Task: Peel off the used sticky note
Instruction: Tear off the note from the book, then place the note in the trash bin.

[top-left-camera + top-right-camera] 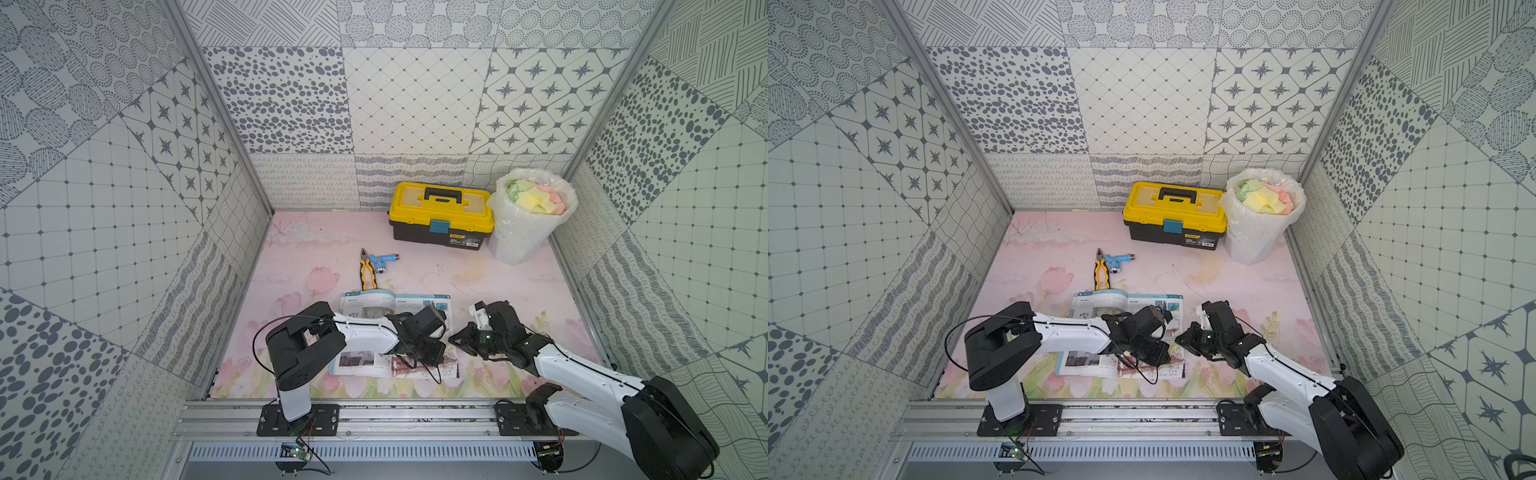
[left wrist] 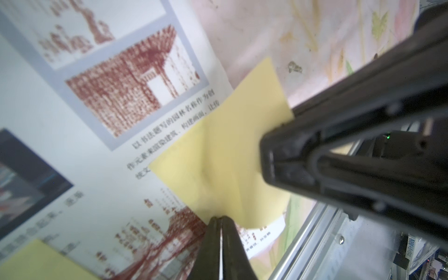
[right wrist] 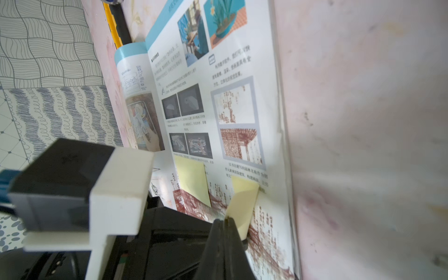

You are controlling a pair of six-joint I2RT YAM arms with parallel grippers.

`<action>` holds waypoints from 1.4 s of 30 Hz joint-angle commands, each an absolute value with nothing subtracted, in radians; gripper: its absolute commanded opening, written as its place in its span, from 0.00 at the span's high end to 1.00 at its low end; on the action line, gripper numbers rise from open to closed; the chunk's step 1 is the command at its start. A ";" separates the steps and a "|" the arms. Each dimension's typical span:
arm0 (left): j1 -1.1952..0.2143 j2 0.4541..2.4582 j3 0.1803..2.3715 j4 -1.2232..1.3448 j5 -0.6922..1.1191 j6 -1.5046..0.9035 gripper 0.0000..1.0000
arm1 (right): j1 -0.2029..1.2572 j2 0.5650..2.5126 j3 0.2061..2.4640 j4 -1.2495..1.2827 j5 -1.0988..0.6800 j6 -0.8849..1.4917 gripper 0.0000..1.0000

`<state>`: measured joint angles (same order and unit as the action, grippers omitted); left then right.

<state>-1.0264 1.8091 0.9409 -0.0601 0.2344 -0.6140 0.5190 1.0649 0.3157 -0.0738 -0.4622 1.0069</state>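
Note:
An open book [image 1: 365,307] lies on the pink mat. Its right page carries two yellow sticky notes. The nearer sticky note [image 2: 218,157] is curled up off the page; it also shows in the right wrist view [image 3: 243,201]. My left gripper [image 2: 221,219] is shut on this note's lifted lower edge. My right gripper [image 3: 226,219] is shut, with its tips against the note's other corner. The second note [image 3: 192,181] lies flat on the page. In both top views the left gripper [image 1: 436,353] hangs over the right page, hiding the notes, and the right gripper [image 1: 455,338] points at the book's right edge.
A yellow toolbox [image 1: 442,214] stands at the back. Beside it is a plastic-lined bin [image 1: 534,232] full of coloured notes. Yellow-handled pliers [image 1: 366,272] and a blue tool [image 1: 383,262] lie behind the book. An aluminium rail [image 1: 415,415] runs along the front.

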 commanded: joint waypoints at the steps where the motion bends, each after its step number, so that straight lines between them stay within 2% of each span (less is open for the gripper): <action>1: -1.038 1.800 0.909 -0.130 0.220 -0.606 0.91 | 0.509 1.043 0.338 -0.041 -0.412 1.022 1.00; 16: -1.043 1.791 0.885 -0.118 0.231 -0.603 0.89 | 0.485 1.036 0.384 -0.021 -0.351 1.042 1.00; 27: -1.044 1.774 0.881 -0.119 0.226 -0.601 0.87 | 0.411 1.023 0.457 -0.052 -0.381 1.001 1.00; 34: -1.043 1.670 0.856 -0.112 0.205 -0.596 0.81 | 0.301 0.970 0.535 -0.141 -0.423 0.934 1.00; 42: -1.034 1.510 0.852 -0.157 0.117 -0.561 0.75 | 0.218 0.959 0.752 -0.248 -0.449 0.832 1.00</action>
